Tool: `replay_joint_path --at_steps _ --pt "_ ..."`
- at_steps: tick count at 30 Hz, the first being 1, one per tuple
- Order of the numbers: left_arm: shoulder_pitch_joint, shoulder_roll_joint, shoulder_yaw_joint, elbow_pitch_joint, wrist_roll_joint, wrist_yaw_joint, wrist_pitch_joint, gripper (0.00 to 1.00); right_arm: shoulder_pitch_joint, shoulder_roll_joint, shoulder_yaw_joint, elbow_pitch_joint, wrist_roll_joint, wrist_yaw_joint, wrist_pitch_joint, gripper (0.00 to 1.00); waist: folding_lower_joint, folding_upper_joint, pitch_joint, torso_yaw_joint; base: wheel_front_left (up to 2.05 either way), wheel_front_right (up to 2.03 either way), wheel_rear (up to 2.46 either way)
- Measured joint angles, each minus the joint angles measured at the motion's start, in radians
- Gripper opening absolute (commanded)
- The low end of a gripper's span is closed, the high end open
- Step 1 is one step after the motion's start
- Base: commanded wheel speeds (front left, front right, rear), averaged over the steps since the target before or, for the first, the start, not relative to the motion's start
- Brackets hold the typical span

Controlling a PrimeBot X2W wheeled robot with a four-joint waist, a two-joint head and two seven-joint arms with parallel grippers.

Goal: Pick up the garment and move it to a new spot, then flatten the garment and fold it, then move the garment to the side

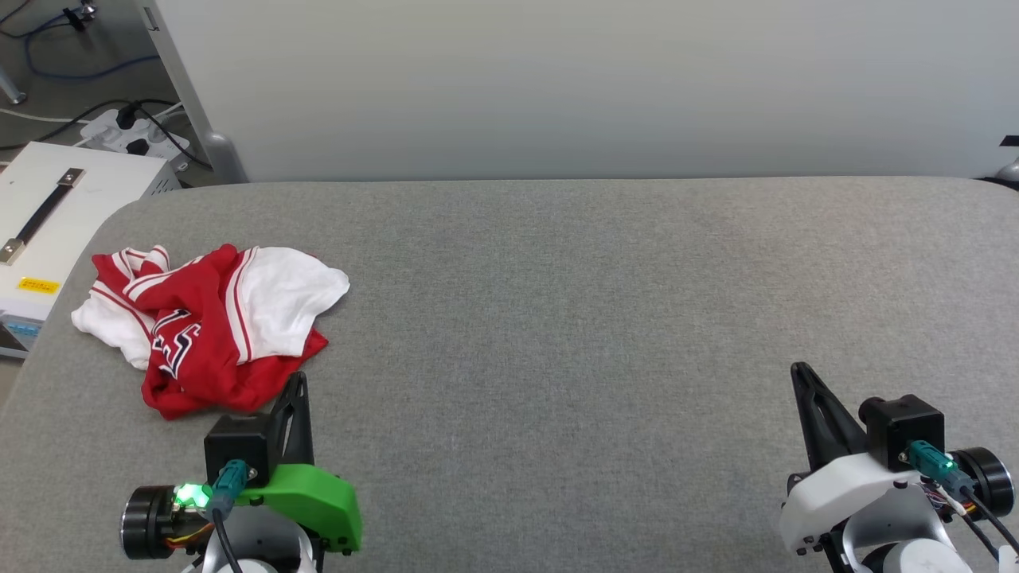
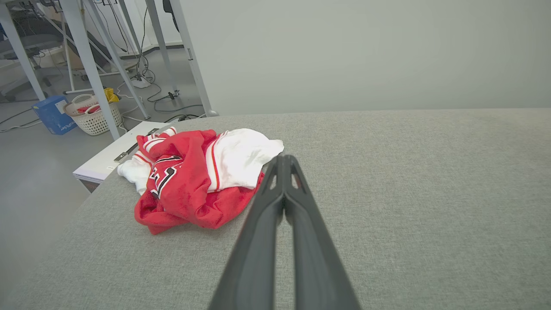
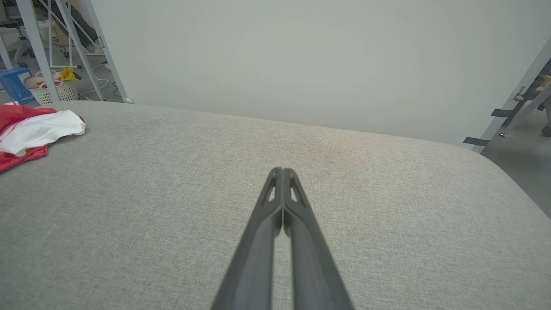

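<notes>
Lying crumpled at the far-left end of the grey padded table [image 1: 557,318], head view: red/white jersey T-shirt [image 1: 211,326]. The L gripper [image 1: 298,382] sits just beside its near hem, clenched, empty. The R gripper [image 1: 800,374] is well apart at lower right, also clenched.
L wrist view: fingers [image 2: 275,185] pressed together, tips near shirt's white sleeve.
R wrist view: fingers [image 3: 275,189] closed on nothing; shirt at left edge.
</notes>
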Motion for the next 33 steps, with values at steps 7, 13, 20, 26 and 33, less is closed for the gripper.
replay_joint_path --at_steps 7,13,20,26,33 --pt "0.000 0.000 0.000 0.000 0.000 0.000 0.000 0.00 0.000 0.000 0.000 0.000 0.000 0.000 0.000 0.00 0.0000 0.0000 0.000 0.000 0.00 0.00 0.00" --pt "0.000 0.000 0.000 0.000 0.000 0.000 0.000 0.00 0.000 0.000 0.000 0.000 0.000 0.000 0.000 0.00 0.0000 0.0000 0.000 0.000 0.00 0.00 0.00" --pt "0.000 0.000 0.000 0.000 0.000 0.000 0.000 0.00 0.000 0.000 0.000 0.000 0.000 0.000 0.000 0.00 0.0000 0.0000 0.000 0.000 0.00 0.00 0.00" --pt "0.000 0.000 0.000 0.000 0.000 0.000 0.000 0.00 0.000 0.000 0.000 0.000 0.000 0.000 0.000 0.00 0.0000 0.0000 0.000 0.000 0.00 0.00 0.00" --pt "0.000 0.000 0.000 0.000 0.000 0.000 0.000 0.00 0.000 0.000 0.000 0.000 0.000 0.000 0.000 0.00 0.0000 0.0000 0.000 0.000 0.00 0.00 0.00"
